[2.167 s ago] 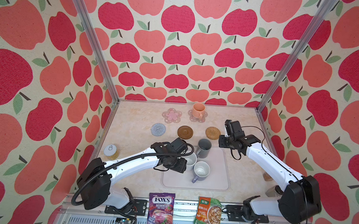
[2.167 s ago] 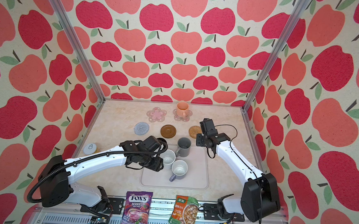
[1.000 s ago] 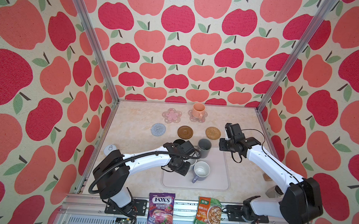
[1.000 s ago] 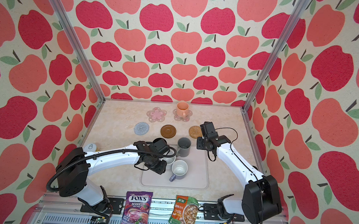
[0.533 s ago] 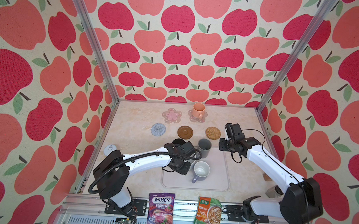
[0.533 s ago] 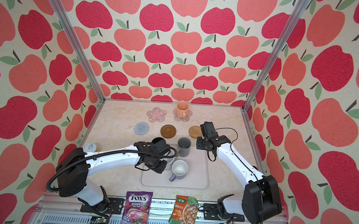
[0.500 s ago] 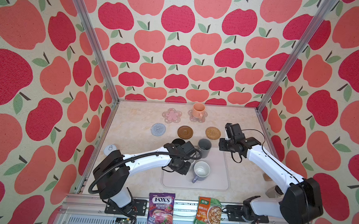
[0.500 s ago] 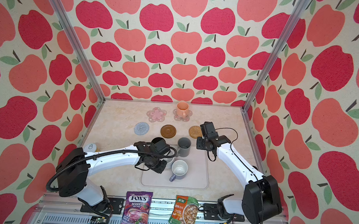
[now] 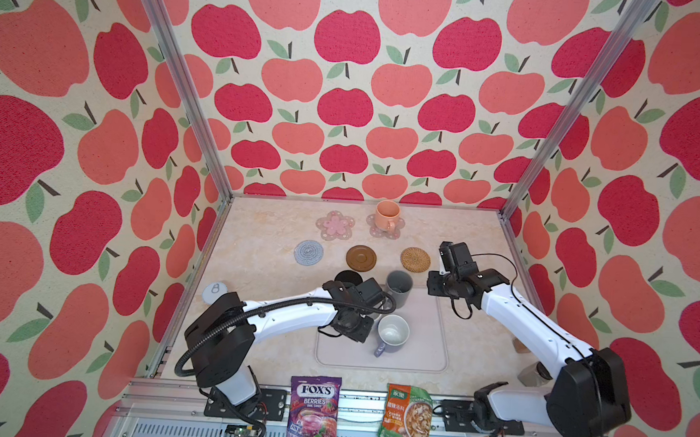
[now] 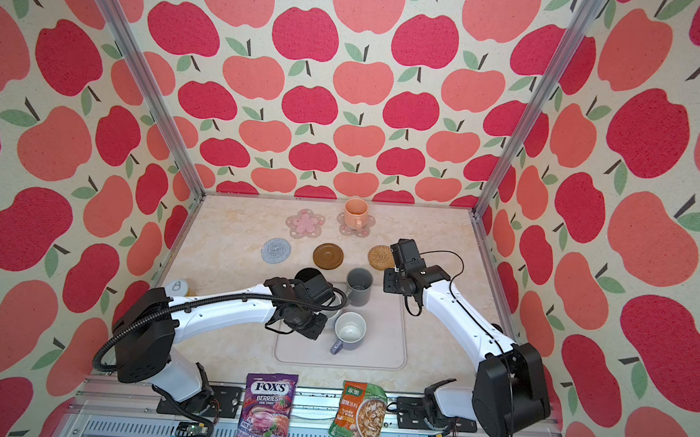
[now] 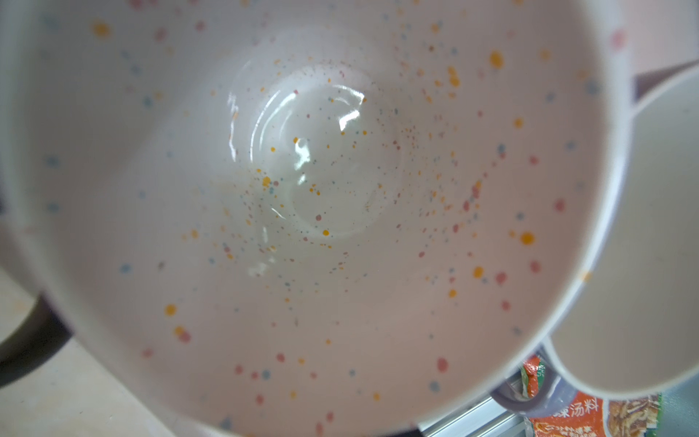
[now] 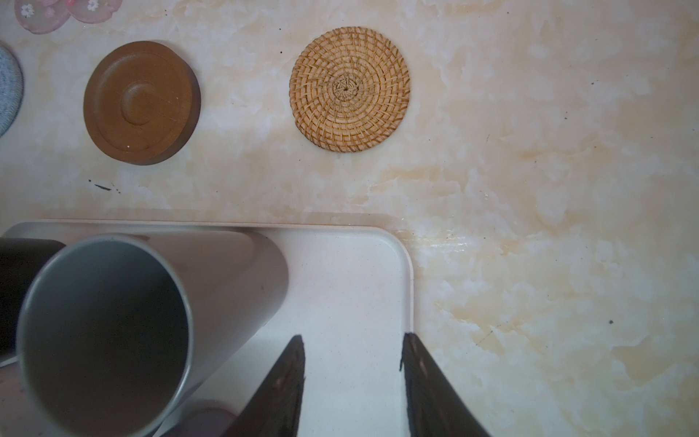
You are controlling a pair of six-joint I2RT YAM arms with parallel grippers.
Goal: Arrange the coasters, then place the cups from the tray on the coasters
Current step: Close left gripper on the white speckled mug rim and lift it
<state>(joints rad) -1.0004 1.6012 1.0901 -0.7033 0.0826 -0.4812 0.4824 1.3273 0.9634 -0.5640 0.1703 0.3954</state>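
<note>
On the pale-grey tray (image 9: 415,356) stand the dark grey cup (image 9: 399,287), the lavender-grey cup (image 9: 392,334), the black cup (image 9: 349,277) and the speckled white cup (image 11: 302,170). My left gripper (image 9: 376,308) sits on the speckled cup and covers it in both top views; its wrist view looks straight into the cup, fingers hidden. It is shut below the cup's rim. My right gripper (image 12: 352,340) hangs open and empty over the tray's far right corner. The peach cup (image 9: 387,214) stands on a pink coaster (image 9: 374,229). Bare coasters: pink (image 9: 334,225), grey (image 9: 308,252), brown (image 9: 361,257), rattan (image 9: 415,259).
A candy bag (image 9: 313,413) and a soup packet (image 9: 407,414) lie at the front edge. A lidded jar (image 9: 214,292) stands by the left wall, and another jar (image 9: 532,372) by the right arm's base. Apple-print walls close three sides.
My left gripper reached in over the speckled white cup and its jaws closed. The right arm has moved only slightly.
</note>
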